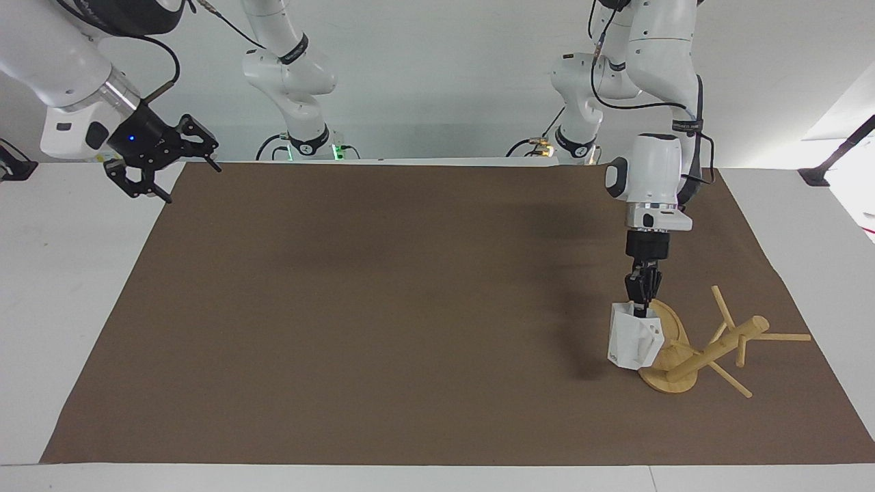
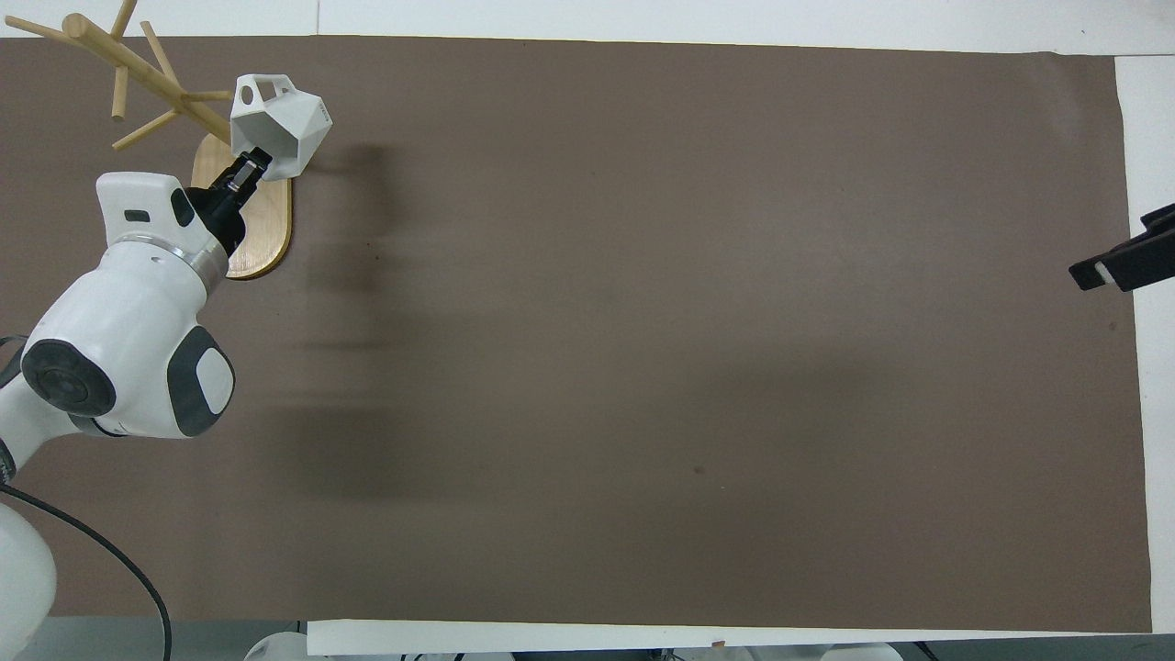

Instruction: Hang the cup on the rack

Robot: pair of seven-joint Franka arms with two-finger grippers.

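Note:
The white faceted cup (image 1: 634, 338) (image 2: 278, 124) hangs tilted in the air, with my left gripper (image 1: 641, 306) (image 2: 246, 172) shut on its rim. It is over the edge of the rack's oval base (image 1: 673, 355) (image 2: 262, 234), close by the post. The bamboo rack (image 1: 724, 342) (image 2: 138, 78) stands upright, its base flat on the mat. My right gripper (image 1: 160, 167) (image 2: 1124, 262) is open and raised over the mat's edge at the right arm's end.
A brown mat (image 1: 383, 307) (image 2: 643, 321) covers most of the white table (image 1: 61, 287). Nothing else lies on it besides the rack.

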